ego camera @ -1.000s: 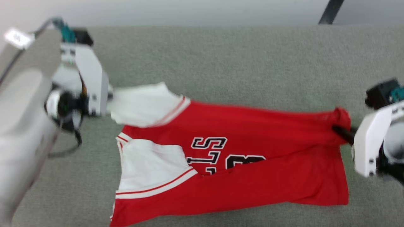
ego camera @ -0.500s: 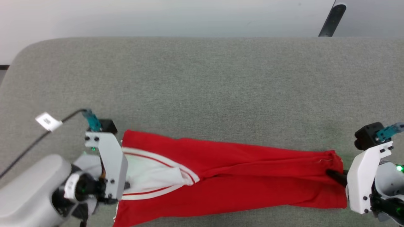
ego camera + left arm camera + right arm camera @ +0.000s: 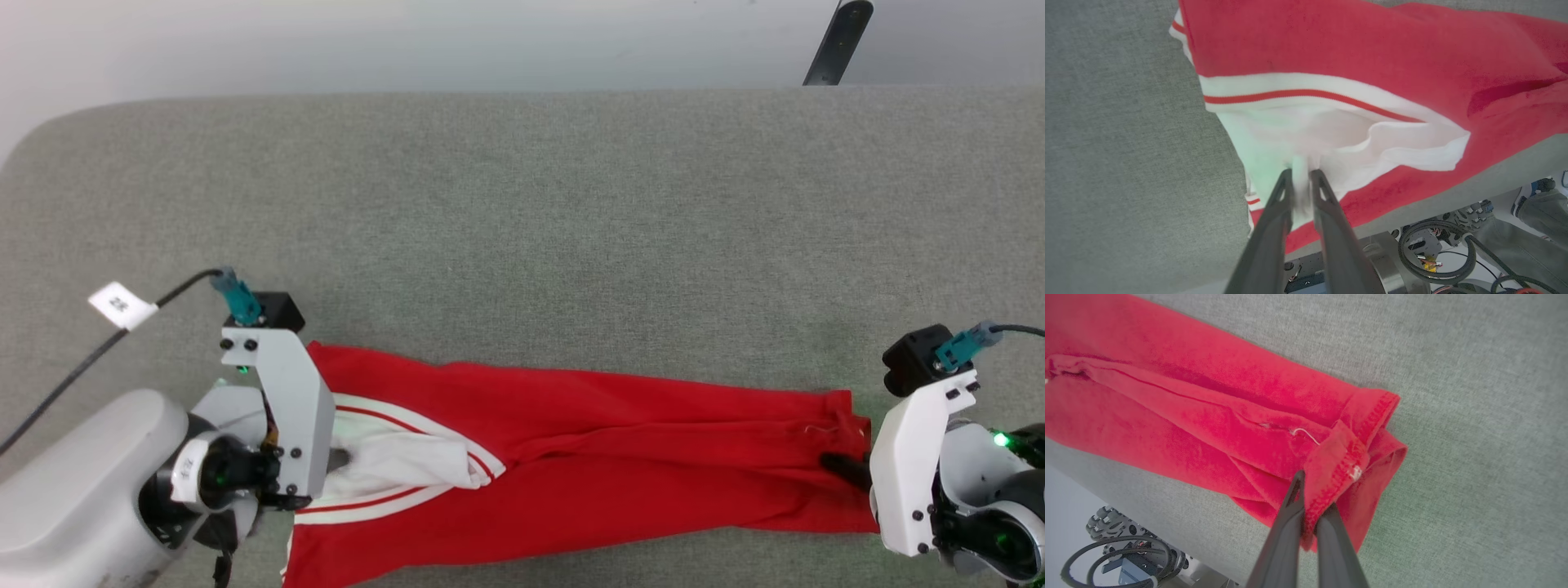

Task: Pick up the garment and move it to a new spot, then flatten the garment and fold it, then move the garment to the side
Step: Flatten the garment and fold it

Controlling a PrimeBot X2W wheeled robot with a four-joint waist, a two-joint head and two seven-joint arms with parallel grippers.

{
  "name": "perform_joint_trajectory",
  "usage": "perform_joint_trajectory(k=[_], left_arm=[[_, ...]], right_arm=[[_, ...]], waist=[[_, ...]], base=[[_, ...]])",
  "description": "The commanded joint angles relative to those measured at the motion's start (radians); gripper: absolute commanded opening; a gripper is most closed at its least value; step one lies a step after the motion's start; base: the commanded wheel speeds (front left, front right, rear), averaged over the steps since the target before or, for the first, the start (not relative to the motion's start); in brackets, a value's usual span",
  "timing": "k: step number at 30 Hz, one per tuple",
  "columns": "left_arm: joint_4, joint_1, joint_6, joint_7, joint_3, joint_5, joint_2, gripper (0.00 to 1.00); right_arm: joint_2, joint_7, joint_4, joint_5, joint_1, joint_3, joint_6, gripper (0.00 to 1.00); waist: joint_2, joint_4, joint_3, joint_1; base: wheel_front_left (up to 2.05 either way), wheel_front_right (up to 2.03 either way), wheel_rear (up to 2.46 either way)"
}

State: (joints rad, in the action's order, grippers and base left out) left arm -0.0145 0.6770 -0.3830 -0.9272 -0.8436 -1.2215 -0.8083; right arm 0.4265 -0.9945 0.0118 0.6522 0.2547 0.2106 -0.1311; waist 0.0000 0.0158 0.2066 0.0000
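Note:
The garment (image 3: 612, 441) lies as a long red strip along the near edge of the grey table (image 3: 522, 229), folded so the lettering is hidden. Its white sleeve (image 3: 392, 457) with red stripes sits at the left end. My left gripper (image 3: 339, 459) pinches that sleeve; in the left wrist view its narrow-set fingers (image 3: 1301, 177) hold white cloth (image 3: 1306, 134) between them. My right gripper (image 3: 841, 467) is shut on the red hem at the right end, and the right wrist view shows the stitched hem (image 3: 1339, 461) clamped between its fingers (image 3: 1312, 490).
The table's front edge runs just below the garment, with the robot's base and cables (image 3: 1425, 253) under it. A black cable with a white tag (image 3: 122, 306) trails from the left wrist. A dark pole (image 3: 833, 41) stands beyond the far edge.
Both grippers have carried the garment's far edge toward the near edge, folding it over the lettering and number. The head camera has also shifted. The left fingers have eased slightly apart.

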Motion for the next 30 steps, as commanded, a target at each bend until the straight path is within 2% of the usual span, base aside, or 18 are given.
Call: perform_joint_trajectory(k=[1,2,3,11,16,20,24,26,30], left_arm=[[0.009,0.009,-0.003,0.001,0.008,0.001,-0.005,1.0],[0.015,0.011,-0.004,0.004,0.012,0.0,-0.007,1.0],[0.021,0.014,-0.004,0.007,0.011,0.009,-0.011,1.0],[0.057,-0.015,-0.005,0.049,0.021,0.023,-0.027,1.0],[0.074,-0.053,0.015,0.143,0.041,0.037,-0.024,1.0],[0.074,-0.104,0.043,0.269,0.06,0.068,-0.02,1.0],[0.055,-0.172,0.066,0.424,0.09,0.086,-0.001,1.0],[0.054,-0.199,0.1,0.526,0.099,0.121,0.004,1.0],[0.017,-0.267,0.135,0.743,0.135,0.163,0.035,1.0]], right_arm=[[0.001,0.01,-0.001,-0.005,0.014,0.004,0.001,0.42],[0.004,0.013,-0.002,-0.009,0.016,0.006,0.001,0.92],[0.007,0.018,-0.002,-0.009,0.017,0.007,0.001,1.0],[0.012,0.045,0.014,-0.01,-0.003,0.0,0.001,1.0],[0.004,0.089,0.051,-0.016,-0.034,-0.011,0.001,1.0],[0.009,0.203,0.097,-0.041,-0.057,-0.004,0.001,1.0],[0.01,0.393,0.111,-0.083,-0.082,0.02,0.001,1.0],[0.011,0.481,0.099,-0.1,-0.095,0.027,0.001,1.0],[-0.001,0.613,0.057,-0.134,-0.135,0.029,0.001,1.0]], waist=[[0.0,0.002,-0.004,0.0],[0.0,0.004,-0.007,0.0],[0.0,0.007,-0.011,0.0],[0.0,0.018,-0.048,0.0],[0.0,0.012,-0.087,0.0],[0.0,0.002,-0.12,0.0],[0.0,-0.008,-0.153,0.0],[0.0,-0.013,-0.168,0.0],[0.0,-0.017,-0.19,0.0]], base=[[0.0,0.0,0.0],[0.0,0.0,0.0],[0.0,0.0,0.0],[0.0,0.0,0.0],[0.0,0.0,0.0],[0.0,0.0,0.0],[0.0,0.0,0.0],[0.0,0.0,0.0],[0.0,0.0,0.0]])
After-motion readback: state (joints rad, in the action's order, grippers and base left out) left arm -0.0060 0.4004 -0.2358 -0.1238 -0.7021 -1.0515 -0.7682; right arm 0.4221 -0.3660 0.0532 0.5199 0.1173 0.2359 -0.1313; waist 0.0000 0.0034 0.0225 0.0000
